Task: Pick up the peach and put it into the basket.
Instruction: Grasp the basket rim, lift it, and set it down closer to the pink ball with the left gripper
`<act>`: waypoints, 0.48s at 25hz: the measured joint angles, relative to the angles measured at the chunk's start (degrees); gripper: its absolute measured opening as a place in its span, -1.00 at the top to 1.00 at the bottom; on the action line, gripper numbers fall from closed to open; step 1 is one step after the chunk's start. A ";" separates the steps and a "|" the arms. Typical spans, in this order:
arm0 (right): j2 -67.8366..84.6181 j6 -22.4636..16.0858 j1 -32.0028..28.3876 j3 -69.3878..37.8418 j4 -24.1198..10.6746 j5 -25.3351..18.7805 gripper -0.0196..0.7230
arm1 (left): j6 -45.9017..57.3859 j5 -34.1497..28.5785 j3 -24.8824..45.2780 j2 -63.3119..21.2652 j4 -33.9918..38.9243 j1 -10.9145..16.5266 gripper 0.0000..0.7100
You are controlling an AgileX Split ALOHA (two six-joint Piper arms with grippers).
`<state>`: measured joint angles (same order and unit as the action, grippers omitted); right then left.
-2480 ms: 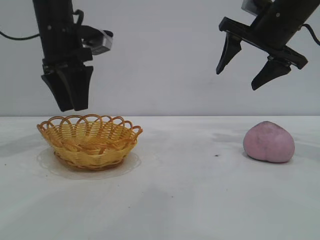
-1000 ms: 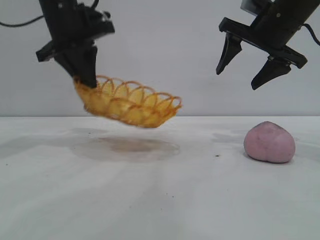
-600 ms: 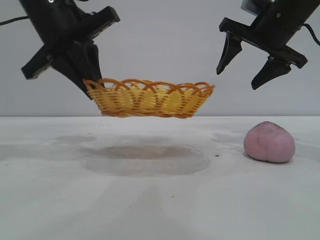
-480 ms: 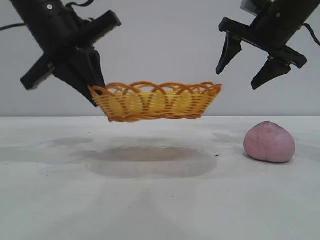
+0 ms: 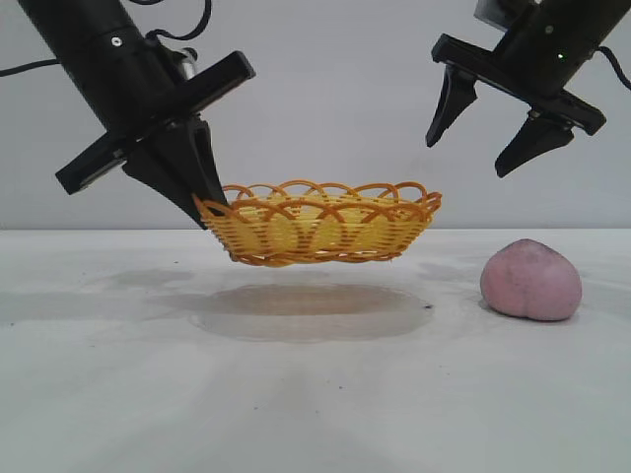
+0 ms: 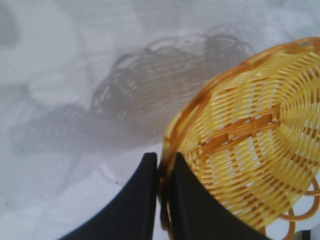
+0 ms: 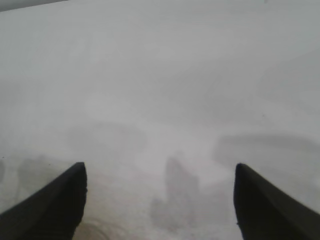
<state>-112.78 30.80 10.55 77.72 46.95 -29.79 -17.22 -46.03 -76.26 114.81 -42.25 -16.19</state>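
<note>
The yellow wicker basket [image 5: 320, 225] with its orange looped rim hangs level just above the table, mid-scene. My left gripper [image 5: 209, 209] is shut on the basket's left rim; the left wrist view shows the rim pinched between the black fingers [image 6: 145, 200] and the woven basket [image 6: 250, 145] seen from close up. The pale pink peach [image 5: 530, 280] rests on the table at the right, apart from the basket. My right gripper [image 5: 468, 158] hangs open high above the peach, with nothing between its fingers. The right wrist view shows only bare table between the fingertips [image 7: 65, 195].
A white table [image 5: 315, 394] spreads under everything, with a plain pale wall behind. The basket's shadow [image 5: 315, 310] lies on the table beneath it. A small dark speck [image 5: 427, 306] sits left of the peach.
My left gripper has carried the basket to the right and a little lower, levelling it from a tilt. The right arm and the peach have not moved.
</note>
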 joint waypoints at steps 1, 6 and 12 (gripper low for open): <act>0.00 0.00 0.00 0.00 0.00 0.00 -0.46 | 0.26 0.01 0.00 0.22 -0.11 0.00 1.00; 0.00 0.02 0.00 0.00 0.00 0.00 -0.46 | 0.51 0.01 0.00 2.79 -0.11 0.00 1.00; 0.00 0.02 0.00 0.00 0.00 0.00 -0.46 | 0.51 0.60 0.00 4.64 -1.70 0.00 0.82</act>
<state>-112.78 30.83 10.55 77.72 46.95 -29.79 -16.71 -45.43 -76.26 119.45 -43.95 -16.19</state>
